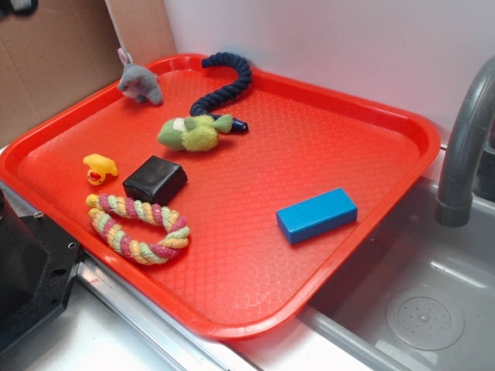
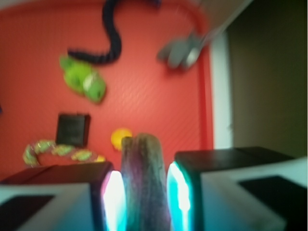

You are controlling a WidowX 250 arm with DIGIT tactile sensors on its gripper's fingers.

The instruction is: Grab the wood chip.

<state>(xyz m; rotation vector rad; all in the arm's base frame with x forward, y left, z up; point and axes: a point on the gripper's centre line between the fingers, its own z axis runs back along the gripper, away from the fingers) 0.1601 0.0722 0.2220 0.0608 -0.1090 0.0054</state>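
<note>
On my wrist feed the gripper is clamped on the wood chip: the brown-grey sliver stands upright between the two glowing finger pads, touching both, and its upper end pokes out past them over the tray. The picture is blurred, so I can't make out the chip's ends in any detail. Beyond the chip I see the red tray below the camera, with the yellow duck toy just past the chip's tip, the black block to its left and the braided pastel rope near that. Farther off are the green plush, the dark blue rope and the grey plush animal by the tray's right rim. On the exterior feed neither the gripper nor the chip shows; only a black piece of the rig sits at the near left corner. There the tray lies beside a grey sink basin with a faucet on the right, and a blue block rests alone on the tray's right side, well apart from the black block and the other toys.
</note>
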